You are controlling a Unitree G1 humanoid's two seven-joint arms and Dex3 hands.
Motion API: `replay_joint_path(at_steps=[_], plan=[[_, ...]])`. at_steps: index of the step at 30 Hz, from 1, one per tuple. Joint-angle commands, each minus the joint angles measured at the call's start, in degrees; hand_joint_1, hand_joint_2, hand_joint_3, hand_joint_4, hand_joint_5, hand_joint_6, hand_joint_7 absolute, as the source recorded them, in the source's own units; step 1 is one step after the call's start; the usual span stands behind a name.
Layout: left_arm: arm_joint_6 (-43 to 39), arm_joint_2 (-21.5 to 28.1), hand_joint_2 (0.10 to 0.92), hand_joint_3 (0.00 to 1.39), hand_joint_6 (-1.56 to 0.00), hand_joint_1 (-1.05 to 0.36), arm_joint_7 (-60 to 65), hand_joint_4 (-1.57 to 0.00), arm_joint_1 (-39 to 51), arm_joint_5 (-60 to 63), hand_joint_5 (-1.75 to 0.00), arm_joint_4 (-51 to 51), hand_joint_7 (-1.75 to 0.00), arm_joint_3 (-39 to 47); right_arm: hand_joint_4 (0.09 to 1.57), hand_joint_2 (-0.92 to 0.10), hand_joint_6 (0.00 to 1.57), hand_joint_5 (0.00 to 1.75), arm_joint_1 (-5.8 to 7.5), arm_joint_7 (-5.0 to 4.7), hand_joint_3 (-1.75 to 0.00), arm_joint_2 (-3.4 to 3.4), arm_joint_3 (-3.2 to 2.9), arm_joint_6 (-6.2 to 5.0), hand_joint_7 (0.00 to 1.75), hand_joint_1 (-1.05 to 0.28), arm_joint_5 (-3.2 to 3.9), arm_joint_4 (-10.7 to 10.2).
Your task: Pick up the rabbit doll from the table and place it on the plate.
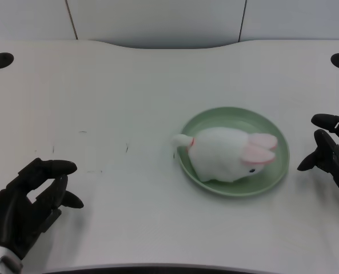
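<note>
Fluffy white rabbit doll (229, 154) on round glossy green plate (215, 120); left hand (29, 205) loosely spread, empty.

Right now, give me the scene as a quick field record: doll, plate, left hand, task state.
doll: white rabbit doll with pink ears, lying on the plate, its tail past the left rim
plate: green plate, right of the table's centre
left hand: left hand low at the near left, holding nothing, fingers apart, well clear of the plate
table: white table
task state: doll appears placed on the plate
</note>
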Motion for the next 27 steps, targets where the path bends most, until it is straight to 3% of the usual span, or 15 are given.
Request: replay_joint_path(at_steps=[1,14,19,27], plan=[[0.2,0.5,0.921,0.44,-0.5,-0.54,0.0,-0.54,0.3,0.2,-1.66,-0.2,-1.18,0.1,0.88,-0.92,0.76,1.43,-0.22,-0.12,-0.27,-0.6,-0.2,0.19,1.15,-0.5,0.33,0.1],[0.5,0.6,0.921,0.42,-0.49,-0.54,-0.2,-0.54,0.1,-0.1,-1.65,-0.1,-1.18,0.2,0.88,-0.92,0.77,1.43,-0.29,-0.62,-0.28,-0.67,0.16,0.1,1.14,-0.5,-0.14,0.3],[0.6,0.6,0.921,0.42,-0.49,-0.54,-0.4,-0.52,0.2,-0.3,-1.65,-0.1,-1.17,0.2,0.88,-0.92,0.76,1.43,-0.22,0.24,-0.29,-0.51,-0.32,-0.08,1.14,-0.48,0.47,0.4],[1.2,0.6,0.921,0.43,-0.5,-0.55,-0.3,-0.52,0.3,-0.5,-1.64,-0.2,-1.17,0.2,0.88,-0.92,0.77,1.43,-0.28,-0.27,-0.28,-0.56,0.0,-0.01,1.13,-0.49,0.06,0.4]])
